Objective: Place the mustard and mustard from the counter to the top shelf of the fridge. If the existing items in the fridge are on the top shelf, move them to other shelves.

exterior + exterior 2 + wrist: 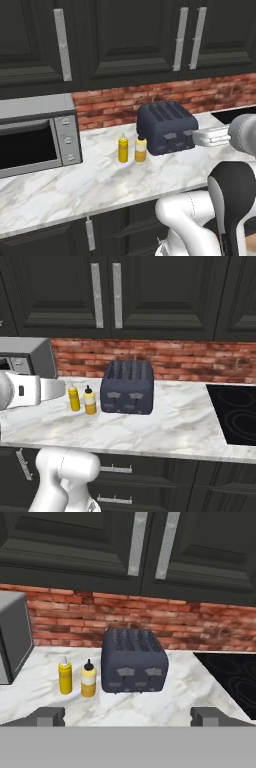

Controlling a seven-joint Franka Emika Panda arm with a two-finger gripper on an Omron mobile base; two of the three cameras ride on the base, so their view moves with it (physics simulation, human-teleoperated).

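Note:
Two mustard bottles stand upright side by side on the marble counter (100,180), just left of a dark toaster. The slimmer, darker yellow mustard (123,149) (74,398) (65,676) has a thin pale nozzle. The wider mustard (141,149) (90,401) (88,679) has a black cap and a pale band. My gripper (127,716) (200,136) (55,389) hovers open and empty, well short of both bottles, level with them and pointing toward the wall. The fridge, its top shelf and the existing items are out of view.
A dark blue toaster (165,127) (134,661) stands close to the right of the wider bottle. A silver microwave (35,135) sits at the counter's left, a black cooktop (235,411) at its right. Brick backsplash and dark upper cabinets rise behind.

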